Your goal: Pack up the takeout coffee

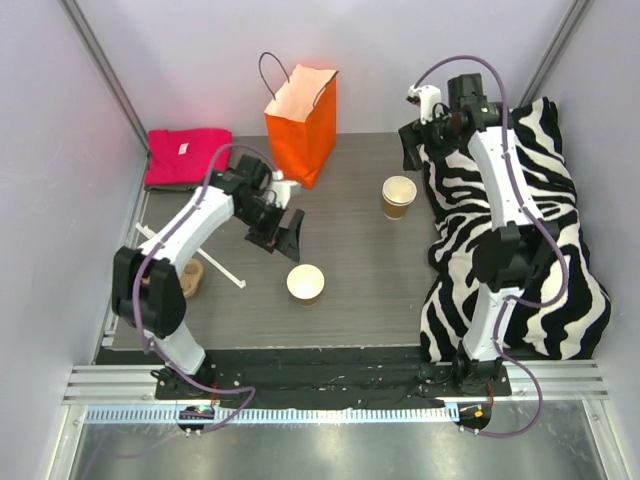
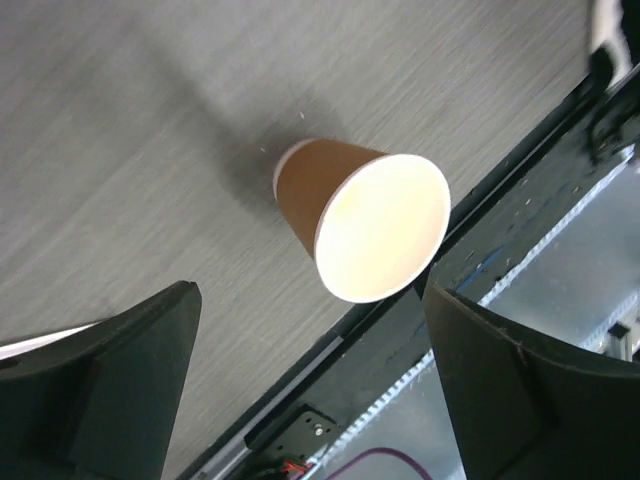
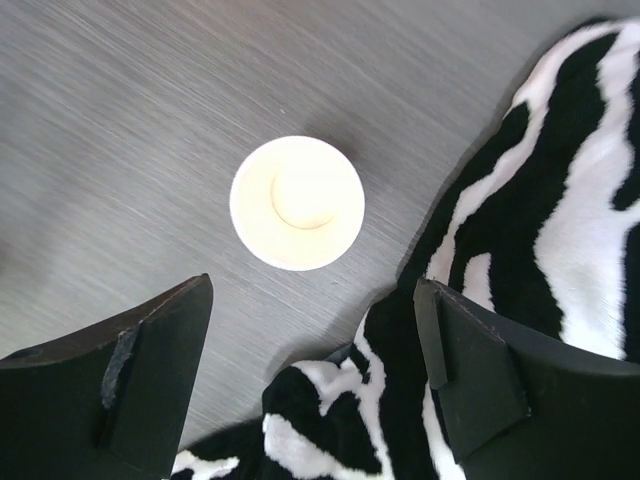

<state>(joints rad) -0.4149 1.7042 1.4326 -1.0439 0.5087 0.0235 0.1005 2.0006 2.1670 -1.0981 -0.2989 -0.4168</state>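
Three brown kraft-paper cups, white inside and without lids, stand upright on the grey table. One cup (image 1: 306,283) is near the middle front; the other two (image 1: 398,196), nested together, are further back on the right, beside the zebra cloth. No black lid is in view. The orange paper bag (image 1: 301,122) stands open at the back. My left gripper (image 1: 284,238) is open and empty, hovering behind and left of the front cup (image 2: 365,225). My right gripper (image 1: 413,150) is open and empty, above and behind the right cups (image 3: 297,203).
A zebra-striped cloth (image 1: 520,230) covers the right side under the right arm and also shows in the right wrist view (image 3: 520,230). A pink folded cloth (image 1: 187,157) lies back left. A brown cardboard tray (image 1: 188,278) and a white stick (image 1: 215,262) lie at the left.
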